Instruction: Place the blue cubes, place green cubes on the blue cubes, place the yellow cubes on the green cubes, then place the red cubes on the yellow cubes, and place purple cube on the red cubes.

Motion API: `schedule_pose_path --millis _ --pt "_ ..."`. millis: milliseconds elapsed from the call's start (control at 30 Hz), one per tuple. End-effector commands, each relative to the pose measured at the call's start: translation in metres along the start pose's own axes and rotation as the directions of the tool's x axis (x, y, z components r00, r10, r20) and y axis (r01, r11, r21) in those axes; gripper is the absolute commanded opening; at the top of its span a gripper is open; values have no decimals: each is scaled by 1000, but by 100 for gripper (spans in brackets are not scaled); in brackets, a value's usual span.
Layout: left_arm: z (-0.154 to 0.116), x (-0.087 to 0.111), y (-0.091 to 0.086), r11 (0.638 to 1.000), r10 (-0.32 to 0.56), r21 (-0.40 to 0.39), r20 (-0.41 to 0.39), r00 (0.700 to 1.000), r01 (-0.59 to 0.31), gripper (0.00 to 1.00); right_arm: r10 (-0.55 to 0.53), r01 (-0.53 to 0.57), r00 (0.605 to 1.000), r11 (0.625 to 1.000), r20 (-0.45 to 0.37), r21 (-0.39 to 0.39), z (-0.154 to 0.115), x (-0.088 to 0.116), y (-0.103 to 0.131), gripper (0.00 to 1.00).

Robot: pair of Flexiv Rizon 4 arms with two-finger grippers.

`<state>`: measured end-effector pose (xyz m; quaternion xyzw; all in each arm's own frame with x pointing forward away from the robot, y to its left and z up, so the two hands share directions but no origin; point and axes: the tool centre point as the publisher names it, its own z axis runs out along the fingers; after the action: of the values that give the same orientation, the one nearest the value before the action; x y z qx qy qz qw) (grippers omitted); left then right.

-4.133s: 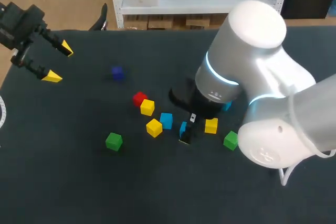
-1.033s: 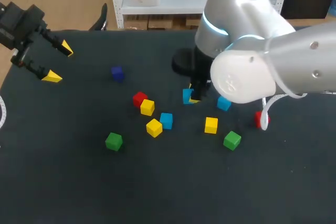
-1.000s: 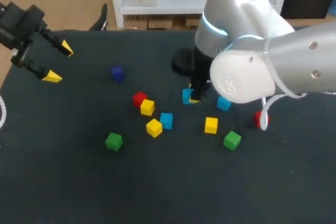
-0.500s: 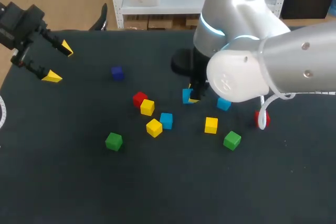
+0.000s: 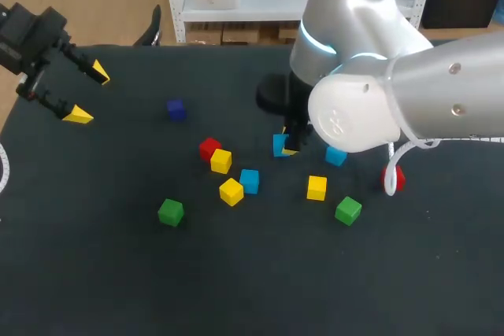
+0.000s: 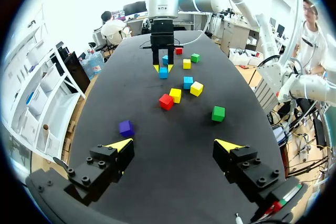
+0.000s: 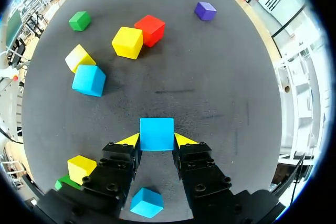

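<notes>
My right gripper (image 5: 287,145) is shut on a blue cube (image 7: 156,134) near the middle of the table; whether the cube touches the cloth I cannot tell. Two more blue cubes (image 5: 250,181) (image 5: 336,155) lie on either side of it. Around them sit yellow cubes (image 5: 221,160) (image 5: 231,192) (image 5: 316,187), green cubes (image 5: 171,212) (image 5: 348,210), a red cube (image 5: 209,148) and a second red one (image 5: 395,178) half hidden behind my right arm. The purple cube (image 5: 176,109) lies alone at the far left. My left gripper (image 5: 87,94) hangs open and empty over the table's far left corner.
The black table (image 5: 118,273) has open cloth along its front and left side. My right arm's bulky body (image 5: 378,108) covers the table's right middle.
Since the oldest frame my right arm has carried the blue cube from beside the front yellow cube toward the far middle. Over the last second it has barely shifted. My left arm has kept still.
</notes>
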<state>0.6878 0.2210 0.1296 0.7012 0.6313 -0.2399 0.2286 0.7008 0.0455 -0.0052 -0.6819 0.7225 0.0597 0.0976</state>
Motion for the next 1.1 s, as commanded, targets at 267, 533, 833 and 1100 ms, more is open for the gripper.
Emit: schedule_pose_path --millis 267,533,833,1100 --pt "0 0 1 1000 1 1 -1 1000 -1 100 -2 2 1000 1000 2 -10 2 0 -2 0" --pt "0 0 1 1000 1 1 -1 1000 -1 100 1 -1 1000 1000 1 -13 3 1 -3 0" --pt "0 0 1 1000 1 1 -1 1000 -1 100 7 -7 1000 1000 2 -15 4 1 -4 3" --pt "0 0 1 1000 1 1 -1 1000 -1 100 7 -7 1000 1000 1 -19 5 2 -5 23"
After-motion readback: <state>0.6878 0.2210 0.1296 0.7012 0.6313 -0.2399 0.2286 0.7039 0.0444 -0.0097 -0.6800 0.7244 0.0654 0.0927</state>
